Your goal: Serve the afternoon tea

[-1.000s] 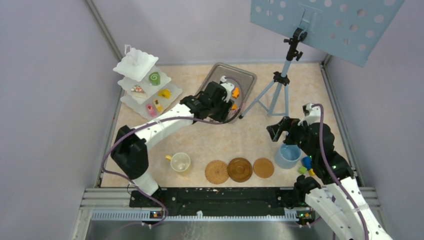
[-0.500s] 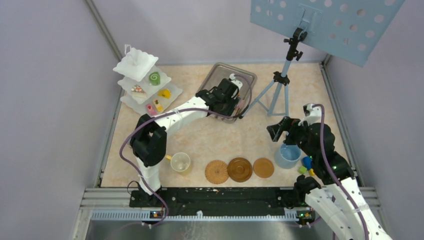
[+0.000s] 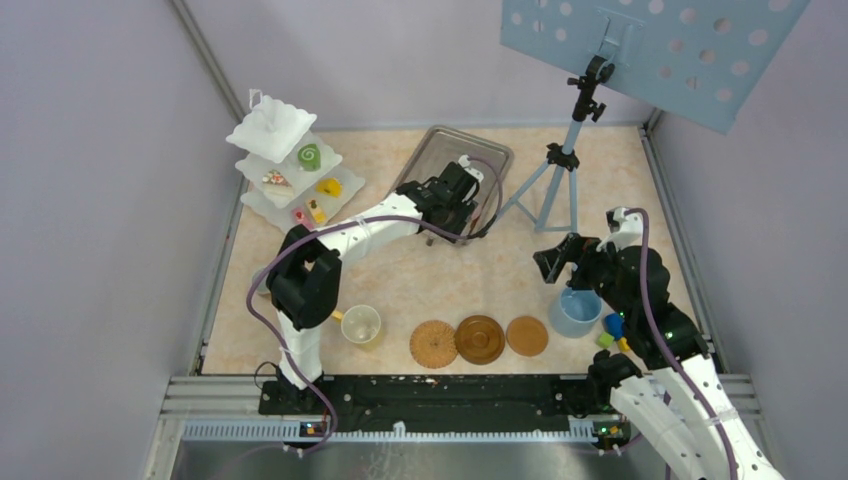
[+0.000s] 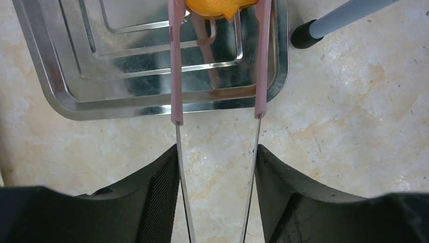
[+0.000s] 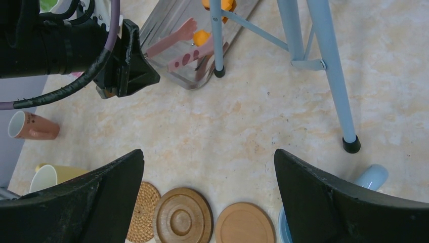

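My left gripper (image 3: 450, 195) (image 4: 217, 152) is shut on the pink tongs (image 4: 174, 76). Their tips reach over the metal tray (image 4: 60, 96) and stand on either side of an orange biscuit (image 4: 212, 7), also seen in the right wrist view (image 5: 201, 37). The white three-tier stand (image 3: 290, 165) at the back left holds the green swirl roll (image 3: 309, 156), the yellow wedge (image 3: 328, 186) and the pink slice (image 3: 299, 215). Three brown coasters (image 3: 479, 339) lie in a row near the front. My right gripper (image 3: 558, 260) (image 5: 210, 197) is open and empty behind and to the right of them.
A blue tripod (image 3: 560, 170) stands just right of the tray, one foot (image 4: 303, 35) beside its corner. A yellow cup (image 3: 360, 324) sits front left, a brown cup (image 5: 33, 126) stands upright, and a blue cup (image 3: 575, 312) with toy blocks (image 3: 612, 330) sits by the right arm.
My left arm has lowered the tongs over the tray. The orange biscuits are now hidden under it in the top view. The right arm has not moved.
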Available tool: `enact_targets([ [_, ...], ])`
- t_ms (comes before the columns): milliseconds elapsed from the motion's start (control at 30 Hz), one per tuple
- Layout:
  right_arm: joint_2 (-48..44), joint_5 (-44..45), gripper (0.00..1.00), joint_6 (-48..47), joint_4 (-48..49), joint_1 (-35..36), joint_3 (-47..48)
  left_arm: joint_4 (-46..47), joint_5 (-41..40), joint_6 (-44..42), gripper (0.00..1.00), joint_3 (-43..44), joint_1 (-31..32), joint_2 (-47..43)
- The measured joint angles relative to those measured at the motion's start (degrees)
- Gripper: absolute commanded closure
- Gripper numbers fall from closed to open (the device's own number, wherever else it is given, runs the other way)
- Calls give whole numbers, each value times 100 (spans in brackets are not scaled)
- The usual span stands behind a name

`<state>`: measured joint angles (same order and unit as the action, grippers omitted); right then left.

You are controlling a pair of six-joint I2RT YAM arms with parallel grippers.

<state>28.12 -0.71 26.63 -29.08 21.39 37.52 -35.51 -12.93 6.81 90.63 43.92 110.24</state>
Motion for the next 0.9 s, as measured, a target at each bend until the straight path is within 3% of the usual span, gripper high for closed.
enact_targets([
  [900,2,0,2,0,35,0,-2,-280,-219,105,69,33,7,-149],
])
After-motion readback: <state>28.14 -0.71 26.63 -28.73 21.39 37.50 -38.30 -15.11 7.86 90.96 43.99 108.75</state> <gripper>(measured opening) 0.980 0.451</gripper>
